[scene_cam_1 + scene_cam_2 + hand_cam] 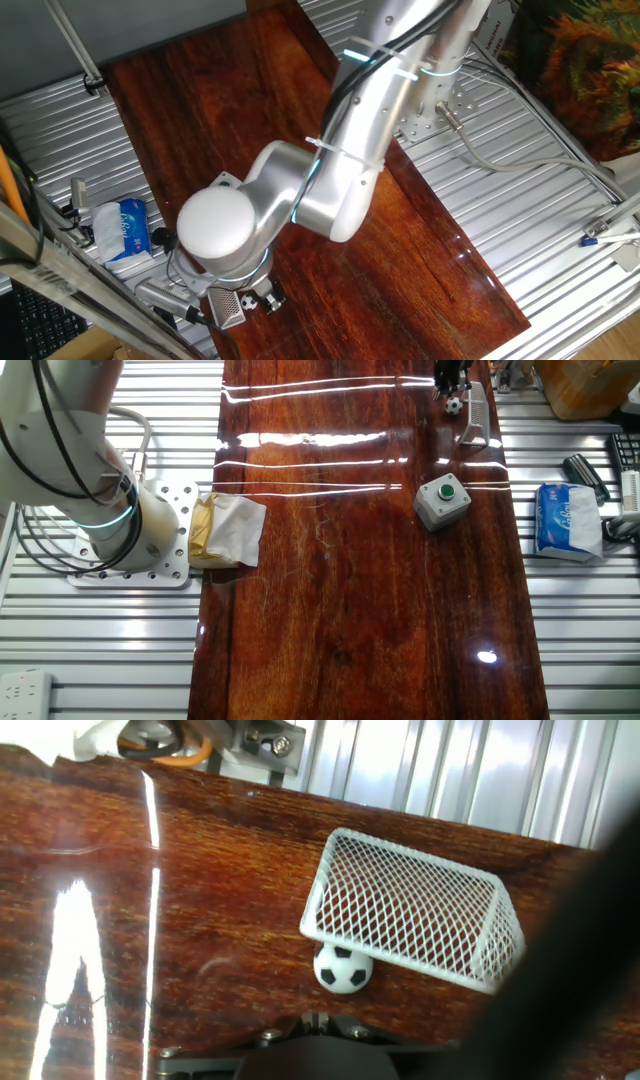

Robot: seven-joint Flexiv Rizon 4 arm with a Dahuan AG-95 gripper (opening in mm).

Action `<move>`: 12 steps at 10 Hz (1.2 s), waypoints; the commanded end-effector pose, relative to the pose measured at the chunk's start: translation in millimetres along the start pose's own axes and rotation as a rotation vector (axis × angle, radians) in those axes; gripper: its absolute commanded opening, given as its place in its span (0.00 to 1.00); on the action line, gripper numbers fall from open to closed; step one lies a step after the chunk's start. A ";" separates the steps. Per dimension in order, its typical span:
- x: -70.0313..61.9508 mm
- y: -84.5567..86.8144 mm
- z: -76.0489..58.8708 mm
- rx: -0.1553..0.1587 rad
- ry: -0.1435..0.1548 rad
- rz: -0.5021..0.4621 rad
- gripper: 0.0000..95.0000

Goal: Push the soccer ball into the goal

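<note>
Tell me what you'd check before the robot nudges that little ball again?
1. Soccer ball seen: ok, right at the goal's front edge.
2. Goal upright, opening toward the ball: ok.
3. Ball fully inside the net: not ok, it sits at the mouth.
4. Tool close behind the ball: ok.
5. Tool open or shut: cannot tell.
6. Grey button box out of the path: ok, it stands apart.

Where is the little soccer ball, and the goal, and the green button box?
soccer ball [343, 969], hand view, white middle of the ball.
goal [420, 905], hand view, mesh net on top.
green button box [443, 501], the other fixed view, grey box top.
</note>
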State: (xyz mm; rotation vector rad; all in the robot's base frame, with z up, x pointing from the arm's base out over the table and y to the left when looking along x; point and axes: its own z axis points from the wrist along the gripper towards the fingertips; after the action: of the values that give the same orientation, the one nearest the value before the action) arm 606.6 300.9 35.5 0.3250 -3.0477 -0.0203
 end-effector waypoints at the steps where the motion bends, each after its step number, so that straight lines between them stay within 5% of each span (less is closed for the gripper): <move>1: 3.1 -2.4 0.1 0.001 0.004 0.005 0.00; 7: 10.7 -8.4 2.8 -0.001 -0.014 -0.003 0.00; 12: 0.9 -4.0 1.8 0.001 -0.080 0.018 0.00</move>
State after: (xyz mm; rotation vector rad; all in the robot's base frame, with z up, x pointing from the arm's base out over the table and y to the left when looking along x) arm 602.7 295.1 35.6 0.2974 -3.1199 -0.0338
